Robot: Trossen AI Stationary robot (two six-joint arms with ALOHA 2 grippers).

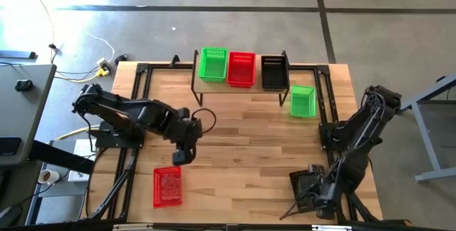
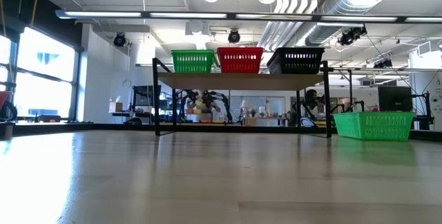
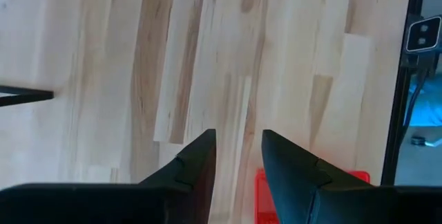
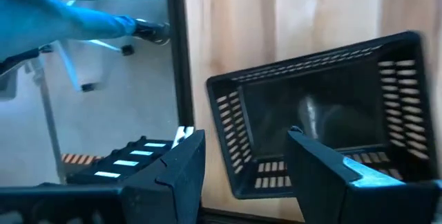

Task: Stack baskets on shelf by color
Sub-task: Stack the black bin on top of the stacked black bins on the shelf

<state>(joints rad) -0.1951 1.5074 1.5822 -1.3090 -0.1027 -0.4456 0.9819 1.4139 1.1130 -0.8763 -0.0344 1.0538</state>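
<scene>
1. Already, three stacks are sitting on the shelf (image 1: 246, 88): green (image 1: 213, 63), red (image 1: 241, 68), black (image 1: 274, 72), side by side in that order. How many baskets are nested in each I cannot tell.
2. Three baskets are lying off the shelf: a loose green basket (image 1: 303, 101) on the table just beside the shelf's right end, a loose red basket (image 1: 167, 186) near the front left edge, and a black basket (image 4: 324, 131) at the front right, where the right arm is working. Judging by this, the job is well along but not finished.
3. Left gripper (image 1: 183, 155) is hovering over bare table (image 1: 249, 145), between the shelf and the loose red basket; its jaws are standing slightly parted, holding nothing.
4. Right gripper (image 4: 245, 162) is sitting at the front right corner, jaws apart, both fingers still above the black basket, not yet closed on it.
5. Right wrist view is showing the black basket plainly, tilted; from overhead it is nearly lost against the dark arm.
6. Left wrist view is catching only a corner of the loose red basket, past the fingers (image 3: 197, 165).
7. Low view is showing the shelf stacks and the loose green basket, but neither arm.
</scene>
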